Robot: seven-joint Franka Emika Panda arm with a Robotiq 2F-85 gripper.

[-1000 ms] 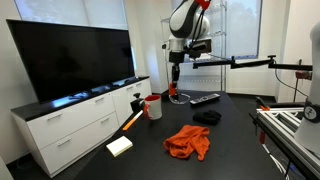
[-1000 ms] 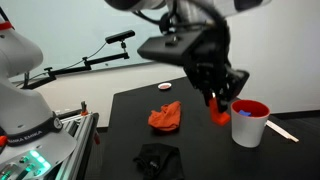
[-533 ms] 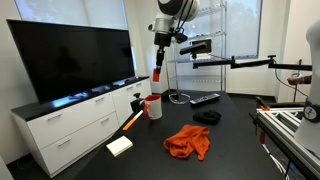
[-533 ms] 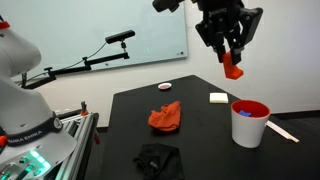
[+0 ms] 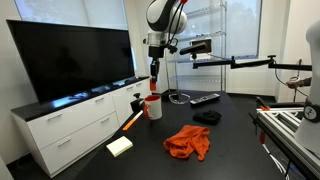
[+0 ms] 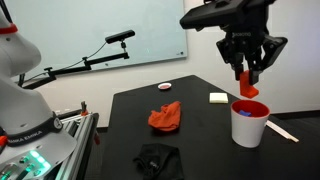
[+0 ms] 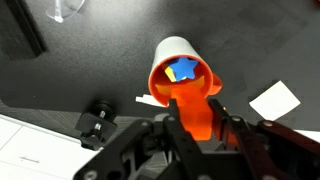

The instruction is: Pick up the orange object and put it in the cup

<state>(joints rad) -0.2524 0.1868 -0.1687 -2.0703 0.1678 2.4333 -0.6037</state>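
I see gripper (image 6: pixel 247 79) clamped on orange object (image 7: pixel 194 110), held directly above cup (image 6: pixel 249 125), object's lower end just over the rim, not inside, cup upright on black table (image 6: pixel 200 145), blue item (image 7: pixel 183 70) inside cup.

in the wrist view the upper end of the orange plastic block (image 7: pixel 191 105) is buried inside the dark gripper (image 7: pixel 197 122), the block covers the near rim of the white red-lined cup (image 7: pixel 175 50), and a black slab (image 7: pixel 20 35) runs off the left edge.
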